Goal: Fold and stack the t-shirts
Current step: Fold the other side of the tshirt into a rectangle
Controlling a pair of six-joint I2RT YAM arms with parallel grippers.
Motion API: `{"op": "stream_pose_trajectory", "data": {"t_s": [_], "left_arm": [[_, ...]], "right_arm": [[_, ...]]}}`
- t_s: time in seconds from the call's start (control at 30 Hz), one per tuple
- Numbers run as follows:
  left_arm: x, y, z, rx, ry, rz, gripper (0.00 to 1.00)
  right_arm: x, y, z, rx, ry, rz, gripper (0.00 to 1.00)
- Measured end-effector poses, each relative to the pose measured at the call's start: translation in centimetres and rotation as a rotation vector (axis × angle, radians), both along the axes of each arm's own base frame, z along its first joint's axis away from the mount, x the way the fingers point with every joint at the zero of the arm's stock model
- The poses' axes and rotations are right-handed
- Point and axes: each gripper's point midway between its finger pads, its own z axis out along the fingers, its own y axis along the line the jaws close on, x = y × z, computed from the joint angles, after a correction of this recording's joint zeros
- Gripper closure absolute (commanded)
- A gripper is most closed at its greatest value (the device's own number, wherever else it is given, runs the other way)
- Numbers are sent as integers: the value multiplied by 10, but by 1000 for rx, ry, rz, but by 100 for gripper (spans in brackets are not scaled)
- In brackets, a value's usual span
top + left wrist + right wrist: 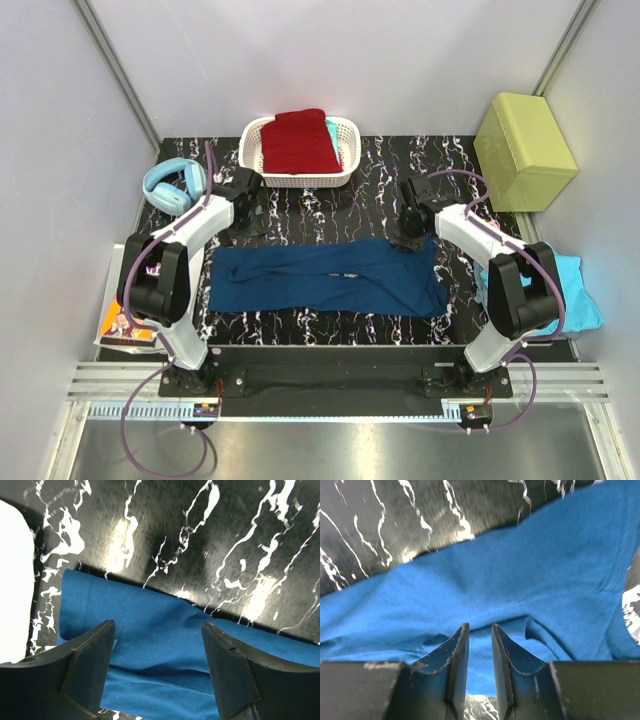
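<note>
Left gripper [250, 207]: jaws stand wide with nothing between them; in the left wrist view [157, 630] the tips hang over the far left edge of the navy t-shirt, cloth showing through the gap.
Right gripper [410, 238]: jaws narrow, a slim gap left between them [479, 627]; the tips sit at a bunched ridge of blue cloth, and I cannot tell whether any of it is pinched.
Navy t-shirt [325, 278]: folded into a long band lying flat across the table, just nearer than both grippers and running from one to the other; its far right corner is under the right gripper. A small whitish print shows near its middle.
Booklet [125, 325]: nearer than the left gripper and to its left, at the table's edge beside the left arm, an orange picture on its cover.
Turquoise t-shirt [582, 300]: rumpled, to the right of the right gripper and nearer, partly hidden behind the right arm.
Headphones [172, 186]: pale blue, just left of the left gripper.
White basket [255, 137]: plastic lattice, just beyond the left gripper and to its right; a folded dark red t-shirt [298, 142] fills it, with a sliver of turquoise cloth [333, 129] along the red one's right side.
Yellow-green box [523, 150]: closed, beyond the right gripper and to its right.
Table [300, 215]: black with white marble veining.
Room: pale plain walls on three sides, metal posts [118, 68] in the far corners.
</note>
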Motion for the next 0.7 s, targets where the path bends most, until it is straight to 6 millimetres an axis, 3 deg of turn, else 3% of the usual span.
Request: {"op": "stream_pose_trajectory", "data": {"t_s": [0.37, 0.7], "left_arm": [[-6, -4, -6, -22, 22, -10, 26], [-11, -3, -11, -20, 39, -13, 26]], "right_arm": [[-24, 2, -24, 39, 74, -11, 67], [-24, 6, -34, 53, 100, -14, 61]]}}
